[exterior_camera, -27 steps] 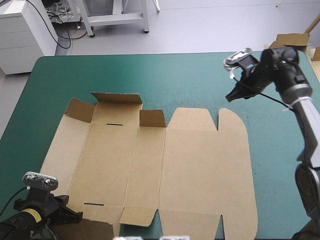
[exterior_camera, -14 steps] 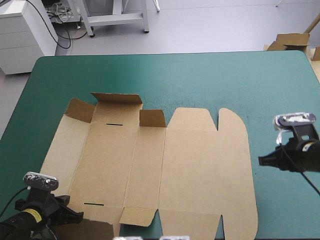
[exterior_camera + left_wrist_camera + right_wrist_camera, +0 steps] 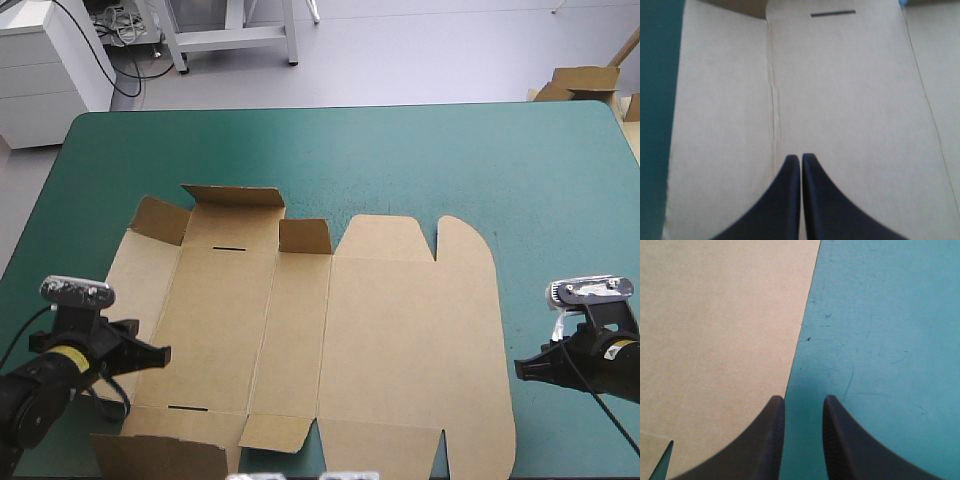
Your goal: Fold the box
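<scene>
Looking along your left gripper (image 3: 800,156), you see its black fingers pressed together on nothing, the brown box (image 3: 400,330) lying beneath and ahead of it, while your right gripper (image 3: 802,401) stands slightly parted and empty, the box's edge just ahead on the teal-green cover (image 3: 880,340).

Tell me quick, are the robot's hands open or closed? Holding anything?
Left gripper: closed, empty, over the box.
Right gripper: slightly open, empty, over the box's edge.
</scene>
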`<state>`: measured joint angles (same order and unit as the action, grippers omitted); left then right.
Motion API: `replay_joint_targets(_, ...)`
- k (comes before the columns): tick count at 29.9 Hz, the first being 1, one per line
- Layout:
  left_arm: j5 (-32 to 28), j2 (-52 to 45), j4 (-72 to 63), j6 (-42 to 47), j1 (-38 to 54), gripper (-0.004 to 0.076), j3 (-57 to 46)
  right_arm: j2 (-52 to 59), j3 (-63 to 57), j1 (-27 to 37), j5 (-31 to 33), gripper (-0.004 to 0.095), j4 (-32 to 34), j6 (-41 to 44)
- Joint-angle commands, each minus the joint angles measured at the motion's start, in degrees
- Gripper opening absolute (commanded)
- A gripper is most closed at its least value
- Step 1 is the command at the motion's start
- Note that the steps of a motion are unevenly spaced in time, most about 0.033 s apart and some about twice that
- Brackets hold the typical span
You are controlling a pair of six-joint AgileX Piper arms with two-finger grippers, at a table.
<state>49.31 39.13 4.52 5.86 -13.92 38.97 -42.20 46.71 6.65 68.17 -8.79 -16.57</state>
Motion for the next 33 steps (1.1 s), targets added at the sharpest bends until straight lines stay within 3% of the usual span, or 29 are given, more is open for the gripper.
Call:
replay_joint_targets(1, -6.4, 8.2, 5.6, 5.9, 0.1, -0.0008, 5.9, 0.1, 1.4, 0.5, -2.2, 0.0250, -2.0, -0.1)
replay_joint_targets(7, -8.5, 23.6, 5.2, 8.3, 7.4, -0.0008, 16.5, 0.1, 1.4, 0.5, -2.0, 0.0250, -2.4, -0.1)
replay_joint_targets(15, -3.2, 37.0, -23.2, -7.9, 32.4, -0.0008, 33.3, 0.1, 1.4, 0.5, -1.9, 0.0250, -2.2, -0.9)
replay_joint_targets(20, 4.4, 38.8, -33.2, -11.1, 47.5, -0.0008, 35.3, 0.1, 1.4, 0.5, -1.9, 0.0250, -2.0, -0.9)
replay_joint_targets(24, 12.0, 38.8, -34.3, -20.5, 56.1, -0.0008, 35.3, 0.1, 1.4, 0.5, -2.1, 0.0250, -1.9, -1.2)
replay_joint_targets(28, 18.0, 38.9, -34.2, -28.6, 60.8, -0.0008, 35.3, 0.1, 1.4, 0.5, -2.2, 0.0250, -1.9, -1.2)
replay_joint_targets(33, 18.6, 38.9, -32.7, -31.9, 61.1, -0.0008, 35.3, 0.1, 1.4, 0.5, -2.2, 0.0250, -1.9, -1.2)
